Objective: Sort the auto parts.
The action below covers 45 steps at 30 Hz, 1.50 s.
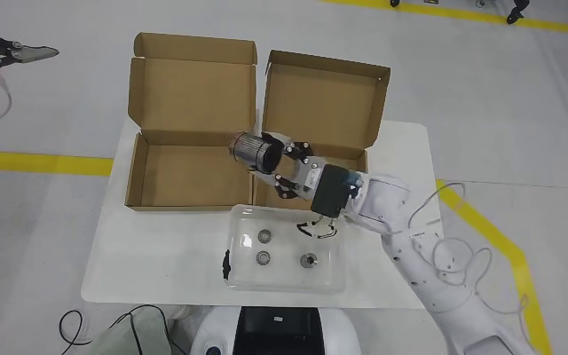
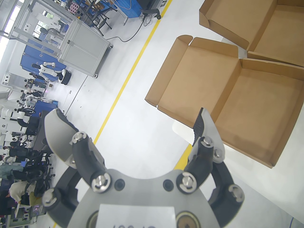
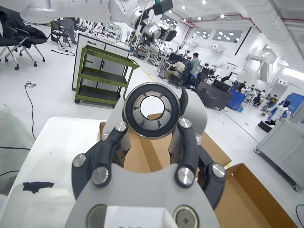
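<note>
**gearhead:** So, where's the risk here? The right pincer (image 1: 269, 157) is pinching a hollow metal cylinder (image 1: 253, 151) across its round sides. It's up in the air at the centre of the top view, about over the seam where the left box (image 1: 186, 177) meets the right box (image 1: 319, 98).

**boxbot:** Honestly, that seam is my worry. If it lets go right there, I reckon the cylinder clips a cardboard wall and rolls into the wrong box, or out onto the table (image 1: 133, 257). It's round, ribbed and heavy-looking too, so a slack grip could let it twist out early. Those boxes also look light, and a bump from the arm could shove them.

**gearhead:** Count check?

**boxbot:** Two open cardboard boxes, side by side. One clear tray (image 1: 284, 277) at lower centre holds three small round parts (image 1: 264, 235), two on its left side, one above the other in the frame, and one further right. One cylinder in the air. Two pincers, and the left pincer (image 2: 129, 119) is spread wide with nothing in it, at the upper left and well away from the table.
</note>
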Each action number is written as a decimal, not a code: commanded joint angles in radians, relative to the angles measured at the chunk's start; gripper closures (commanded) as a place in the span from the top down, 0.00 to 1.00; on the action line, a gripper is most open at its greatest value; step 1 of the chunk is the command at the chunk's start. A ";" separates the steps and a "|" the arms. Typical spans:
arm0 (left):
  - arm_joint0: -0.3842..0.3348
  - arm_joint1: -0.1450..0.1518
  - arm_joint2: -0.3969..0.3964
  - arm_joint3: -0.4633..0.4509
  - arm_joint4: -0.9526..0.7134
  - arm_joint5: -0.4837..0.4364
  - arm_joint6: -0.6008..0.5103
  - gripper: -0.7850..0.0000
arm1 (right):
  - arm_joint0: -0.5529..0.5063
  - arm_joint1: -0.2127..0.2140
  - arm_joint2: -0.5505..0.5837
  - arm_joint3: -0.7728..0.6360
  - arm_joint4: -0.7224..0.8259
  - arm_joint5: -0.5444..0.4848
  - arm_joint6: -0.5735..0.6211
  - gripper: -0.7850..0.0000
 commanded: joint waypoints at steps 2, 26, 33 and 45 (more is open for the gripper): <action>0.000 0.000 0.000 0.000 0.000 0.000 0.000 1.00 | -0.012 0.004 0.009 0.011 -0.004 -0.004 0.055 0.00; 0.000 0.000 0.000 0.000 0.000 0.000 0.000 1.00 | 0.005 -0.006 -0.002 0.178 0.187 0.010 0.633 0.00; 0.000 0.000 0.000 0.000 0.000 0.000 0.000 1.00 | 0.075 -0.027 -0.056 0.286 0.257 0.007 0.763 0.00; 0.000 0.000 0.000 0.000 0.000 0.000 0.000 1.00 | 0.173 -0.067 -0.142 0.429 0.307 0.045 0.882 0.00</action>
